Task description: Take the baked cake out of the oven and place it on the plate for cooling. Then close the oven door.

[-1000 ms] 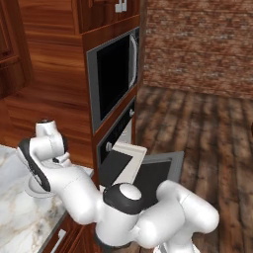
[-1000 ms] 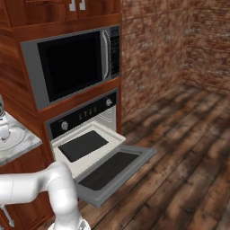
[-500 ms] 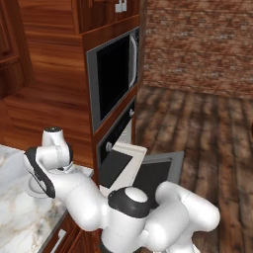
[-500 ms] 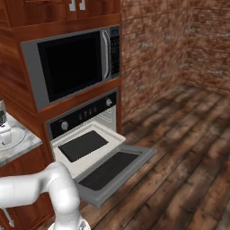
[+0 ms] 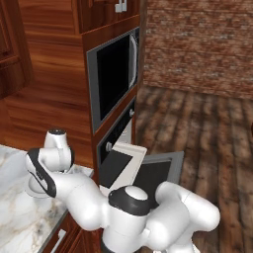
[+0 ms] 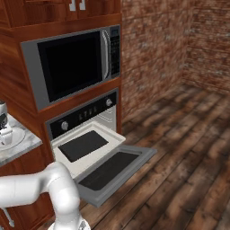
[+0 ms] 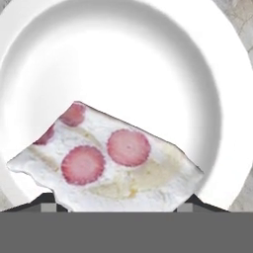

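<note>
In the hand view the baked cake, a white wedge topped with red strawberry slices, sits between my two dark fingertips just above the white plate. My gripper is shut on the cake from both sides. From the right base view the plate rests on the marble counter at the far left, with my hand right over it. The oven stands open. Its door is dropped flat, and a rack is slid out over it.
The black-windowed microwave sits above the oven in the wooden cabinet. The marble counter lies left of the oven column. The open oven door juts out over the wooden floor. Brick walls close the room behind.
My hand has dropped a little toward the plate and shifted slightly right over the counter. The oven door and rack have stayed as they were.
</note>
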Tool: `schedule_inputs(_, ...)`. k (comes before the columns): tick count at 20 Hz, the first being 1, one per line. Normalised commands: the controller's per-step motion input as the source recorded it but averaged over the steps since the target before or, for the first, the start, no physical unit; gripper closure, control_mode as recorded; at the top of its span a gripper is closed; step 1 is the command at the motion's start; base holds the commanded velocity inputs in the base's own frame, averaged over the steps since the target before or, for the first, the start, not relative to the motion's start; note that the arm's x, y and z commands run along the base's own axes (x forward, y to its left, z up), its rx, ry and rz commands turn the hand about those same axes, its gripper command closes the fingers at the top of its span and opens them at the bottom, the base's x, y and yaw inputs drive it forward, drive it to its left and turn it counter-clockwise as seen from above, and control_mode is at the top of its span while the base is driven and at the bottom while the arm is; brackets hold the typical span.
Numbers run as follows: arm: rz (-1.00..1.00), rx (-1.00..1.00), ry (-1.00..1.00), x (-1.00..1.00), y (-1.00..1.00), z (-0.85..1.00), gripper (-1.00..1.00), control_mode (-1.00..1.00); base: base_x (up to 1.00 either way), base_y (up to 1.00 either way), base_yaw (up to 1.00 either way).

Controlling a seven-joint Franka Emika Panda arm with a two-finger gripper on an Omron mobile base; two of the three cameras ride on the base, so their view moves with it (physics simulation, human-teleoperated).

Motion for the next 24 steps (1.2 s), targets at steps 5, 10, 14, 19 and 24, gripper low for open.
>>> schedule_inputs(5, 0.00, 0.01, 0.00, 0.16, 0.08, 0.00, -1.00, -1.00, 0.00, 0.00, 0.00)
schedule_inputs(10, 0.00, 0.00, 0.00, 0.13, 0.01, 0.00, -1.00, -1.00, 0.00, 0.00, 0.00)
schedule_inputs(14, 0.00, 0.00, 0.00, 0.02, 0.00, 0.00, -1.00, -1.00, 0.00, 0.00, 0.00)
schedule_inputs(19, 0.00, 0.00, 0.00, -0.01, 0.00, 0.01, -1.00, -1.00, 0.00, 0.00, 0.00)
schedule_inputs(24, 0.00, 0.00, -0.05, -0.21, 0.00, 0.33, -1.00, -1.00, 0.00, 0.00, 0.00)
